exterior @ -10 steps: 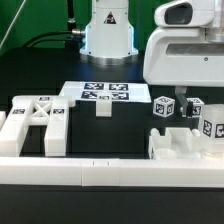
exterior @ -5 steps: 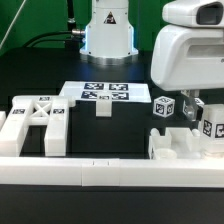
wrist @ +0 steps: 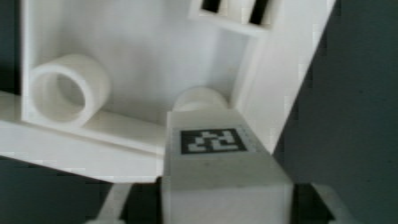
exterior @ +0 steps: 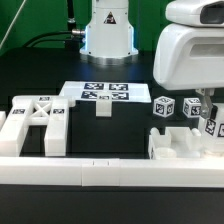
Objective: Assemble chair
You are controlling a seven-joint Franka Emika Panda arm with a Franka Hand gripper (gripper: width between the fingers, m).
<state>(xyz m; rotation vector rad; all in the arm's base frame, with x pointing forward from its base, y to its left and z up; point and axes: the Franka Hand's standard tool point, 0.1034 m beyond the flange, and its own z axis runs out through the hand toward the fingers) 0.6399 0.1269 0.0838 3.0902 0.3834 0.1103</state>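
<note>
My gripper [exterior: 207, 112] is at the exterior view's right, shut on a blocky white chair leg [exterior: 213, 127] with a marker tag. In the wrist view the gripper [wrist: 231, 196] has its dark fingers [wrist: 153, 196] on both sides of the tagged leg [wrist: 217, 150]. The leg stands in the flat seat slab [wrist: 125, 50], close to a round socket [wrist: 68, 90]. The slab [exterior: 180, 146] lies under the gripper in the exterior view. Two small tagged blocks [exterior: 163, 107] stand behind it. The X-braced panel [exterior: 35, 118] lies at the left.
The marker board [exterior: 100, 94] lies flat mid-table with a small white block [exterior: 103, 108] at its front edge. A long low white rail [exterior: 100, 172] runs along the front. The arm's big white body [exterior: 190, 55] hides the back right.
The arm has shifted toward the exterior view's right, and the gripper has gone slightly right over the seat slab. The other parts have not moved.
</note>
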